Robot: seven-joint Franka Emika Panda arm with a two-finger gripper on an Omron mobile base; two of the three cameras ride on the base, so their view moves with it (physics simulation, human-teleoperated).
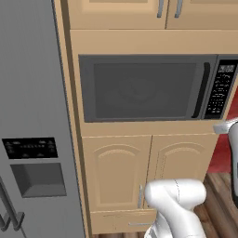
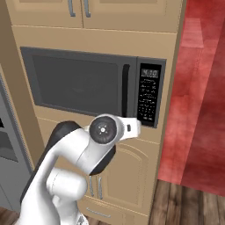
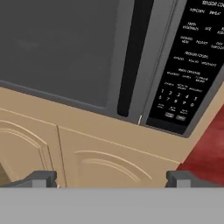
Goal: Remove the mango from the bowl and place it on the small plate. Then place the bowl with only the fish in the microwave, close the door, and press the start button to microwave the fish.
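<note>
- While the door (image 1: 144, 87) of the microwave (image 2: 94, 85) stood flush and closed in its light wooden cabinets (image 1: 148, 172), the white arm (image 2: 83, 154) was raised in front of the lower cupboards, its hand just below the unit's right end.
- Seen from the hand camera, the gripper (image 3: 111, 178) was spread wide and held nothing — its two dark fingertips (image 3: 41, 178) sat far apart over the cabinet face under the microwave.
- Nothing could be made out through the dark window, so whether the bowl sat inside could not be told.
- With the door closed, the step in hand appeared to be the last one: pressing start on the keypad panel (image 3: 192, 65), which stood at the microwave's right, beside the vertical black handle (image 3: 133, 57).
- Two pale keys in the keypad's bottom row (image 3: 175, 116) looked the likeliest start and stop buttons, though their labels were too small to read.
- A panel of this kind is rigid and flat; it would likely want a short, square push from one fingertip — not a grasp — and closing the fingers first would give a firmer point of contact.
- Pressed off-centre, a fingertip could catch the neighbouring key or slide on the glossy face.
- A tall grey fridge (image 1: 32, 139) stood to the left, a red wall (image 2: 200, 88) to the right.
</note>
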